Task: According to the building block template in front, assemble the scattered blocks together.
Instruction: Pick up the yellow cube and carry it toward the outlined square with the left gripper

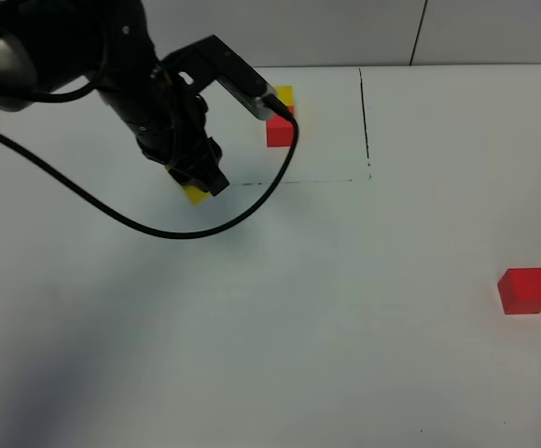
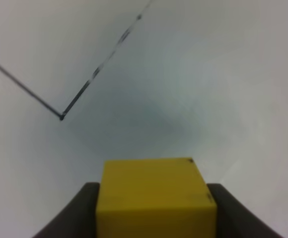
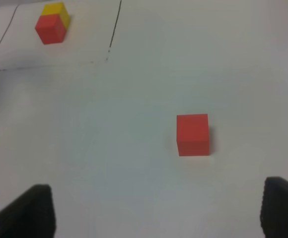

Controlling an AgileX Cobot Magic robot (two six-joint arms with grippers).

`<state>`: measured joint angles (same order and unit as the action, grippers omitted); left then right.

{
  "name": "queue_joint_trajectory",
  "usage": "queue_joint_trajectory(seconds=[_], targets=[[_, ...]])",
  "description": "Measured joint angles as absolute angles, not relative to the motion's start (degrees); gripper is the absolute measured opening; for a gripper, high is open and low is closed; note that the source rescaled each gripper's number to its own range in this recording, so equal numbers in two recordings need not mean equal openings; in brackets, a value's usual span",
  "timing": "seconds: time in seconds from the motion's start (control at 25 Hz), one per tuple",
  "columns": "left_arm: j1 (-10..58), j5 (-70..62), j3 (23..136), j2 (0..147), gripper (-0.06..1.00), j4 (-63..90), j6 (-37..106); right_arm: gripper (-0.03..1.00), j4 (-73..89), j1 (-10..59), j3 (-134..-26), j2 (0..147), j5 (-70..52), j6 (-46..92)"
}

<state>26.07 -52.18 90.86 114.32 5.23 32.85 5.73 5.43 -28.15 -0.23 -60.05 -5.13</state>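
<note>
Gripping the small yellow solid cube (image 2: pixel 154 196) from both sides, the left gripper (image 1: pixel 205 179) hangs well above the white table (image 1: pixel 280 355), its dark fingers (image 2: pixel 77 215) pressed flat against the cube's two opposite faces. From where I stand I can tell that the cube is held clear of the surface. It appears just outside the near edge of the thin black drawn rectangle (image 1: pixel 365 121), towards that outline's left end.

Inside the outline stands the building block template (image 1: pixel 280 131), a yellow cube joined to a red cube, with the red one nearer to me and the yellow one behind it. In the high view the left arm's wrist housing covers part of the yellow half. A black cable (image 1: pixel 159 231) loops from the arm down across the table and back up towards the wrist.

The small red solid cube (image 1: pixel 524 289) sits alone, well apart from everything else, far out on the right side of the table and flat on the surface. The right gripper (image 3: pixel 156 198) hovers over that part of the table with its jaws spread wide and nothing between them. The red cube lies ahead of them, closer to one finger than the other, and touches neither.
</note>
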Motion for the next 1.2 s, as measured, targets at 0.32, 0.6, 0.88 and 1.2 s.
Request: queue_joint_trajectory(seconds=[0.32,0.6,0.88,1.2], targets=[[32.9,-63.0,108.4,128.3,0.00,0.6,42.7,0.75,5.7,5.4,-28.1,-0.2,-60.0,-5.1],[36.1,-65.7,118.6,137.2,0.00,-0.4,51.1,0.75,5.7,5.4,-28.1,-0.2,-60.0,-5.1],[36.4,-65.3,120.6,141.5,0.00,-0.3,55.8,0.75,5.7,5.4,-28.1,-0.2,-60.0,-5.1],[36.3,-64.5,121.2,142.8,0.00,0.0,58.1,0.75,5.7,5.4,-28.1,-0.2,-60.0,-5.1]])
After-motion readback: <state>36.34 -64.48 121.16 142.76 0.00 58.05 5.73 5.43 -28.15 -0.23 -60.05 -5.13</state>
